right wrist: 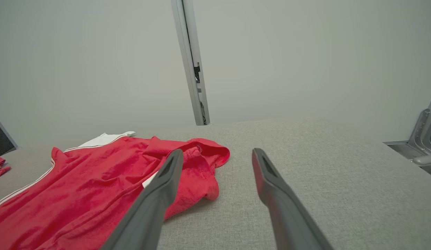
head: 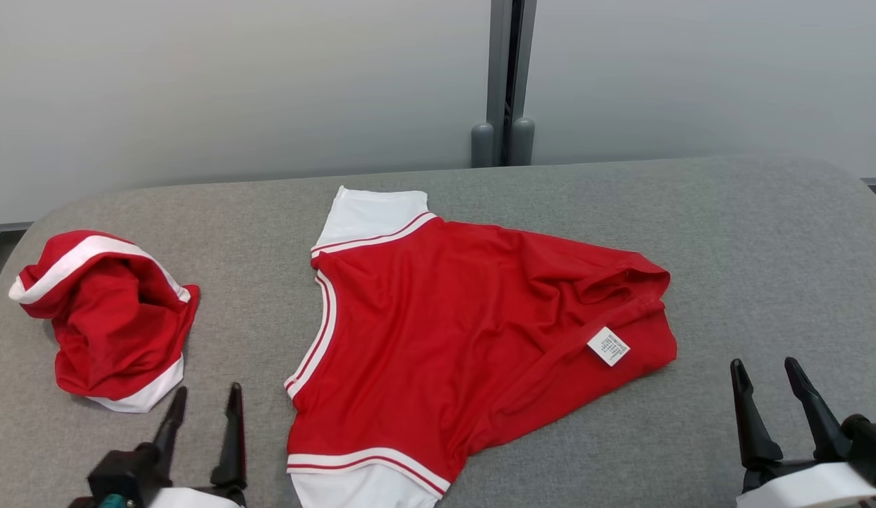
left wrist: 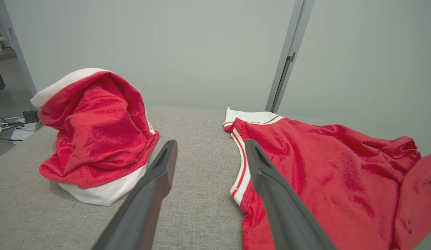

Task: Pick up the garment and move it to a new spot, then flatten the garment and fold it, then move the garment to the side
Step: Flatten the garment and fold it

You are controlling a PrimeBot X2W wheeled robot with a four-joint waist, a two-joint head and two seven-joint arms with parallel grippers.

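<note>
Left end effector (head: 207, 389), right end effector (head: 763, 363): wide open, empty.

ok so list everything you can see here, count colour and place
spread garment: 1, red with white trim, middle of the table, lying mostly flat
label: 1, white, on the spread garment's right part
bunched garment: 1, red with white trim, left side of the table
table: 1, grey fabric top
post: 1, grey, behind the table
wall: pale grey, behind the table
left gripper: 1, dark fingers, open, lower left
right gripper: 1, dark fingers, open, lower right
</note>
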